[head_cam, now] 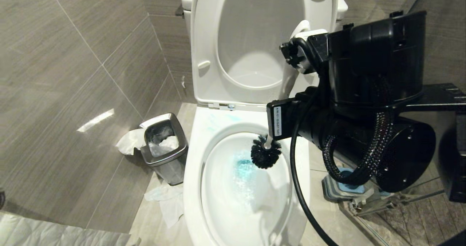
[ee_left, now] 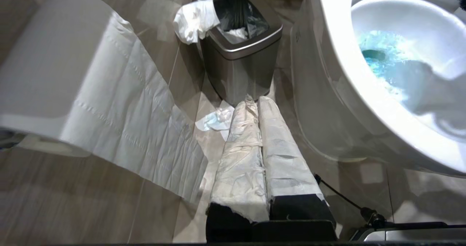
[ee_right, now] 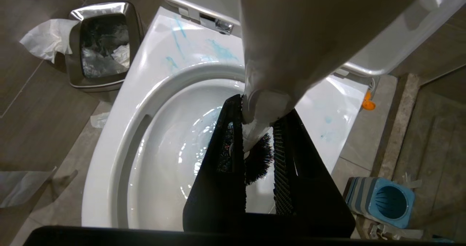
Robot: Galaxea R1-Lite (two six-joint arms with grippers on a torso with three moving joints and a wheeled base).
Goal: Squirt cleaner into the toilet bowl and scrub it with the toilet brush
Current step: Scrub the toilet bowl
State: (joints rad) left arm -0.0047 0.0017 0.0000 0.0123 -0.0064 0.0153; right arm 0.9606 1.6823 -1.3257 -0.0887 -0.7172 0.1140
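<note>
Over the bowl: brush (head_cam: 265,155) head hangs just above the blue-tinted water, inside the bowl (head_cam: 204,187) near its back rim.
Grip: right gripper (ee_right: 258,137) pinches the white handle between its black fingers, close above the bristles.
Handling: I judge the brush light and stiff, its glossy handle likely slick when wet; a hold lower on the shaft looks best.
Left gripper (ee_left: 256,144): parked low beside the bowl, paper-wrapped fingers pressed together.
Nearby: bin (head_cam: 164,147), holder (ee_right: 382,200).
Hidden: handle's middle, behind the arm; cleaner bottle not seen.
</note>
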